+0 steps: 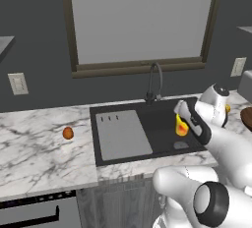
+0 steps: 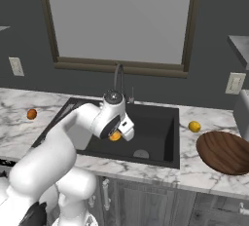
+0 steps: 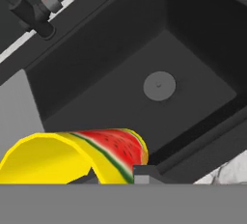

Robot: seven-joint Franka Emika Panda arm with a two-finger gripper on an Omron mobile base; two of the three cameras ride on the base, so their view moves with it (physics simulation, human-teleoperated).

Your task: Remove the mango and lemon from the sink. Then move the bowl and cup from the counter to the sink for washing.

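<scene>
A white robot arm reaches over the black sink [image 1: 147,119], which is set into a white marble counter [image 1: 39,148] beneath a large window. The end effector [image 3: 111,178] is clenched on the rim of the yellow cup [image 1: 181,126], holding it in the air above the sink's deep basin. The cup lies tipped on its side in the grip, and its wall shows a red and green watermelon slice pattern. Below the cup, the round drain [image 3: 159,85] sits in the bare basin floor. The dark arched faucet [image 1: 154,82] stands at the back edge of the sink, and a grey smooth drainboard [image 1: 123,133] covers the sink's left part. The orange-red mango [image 1: 68,133] rests on the counter well to the left of the sink. The yellow lemon [image 2: 194,126] lies on the counter just right of the sink. The wide brown wooden bowl [image 2: 224,152] sits on the counter right of the sink, nearer the front edge than the lemon.
</scene>
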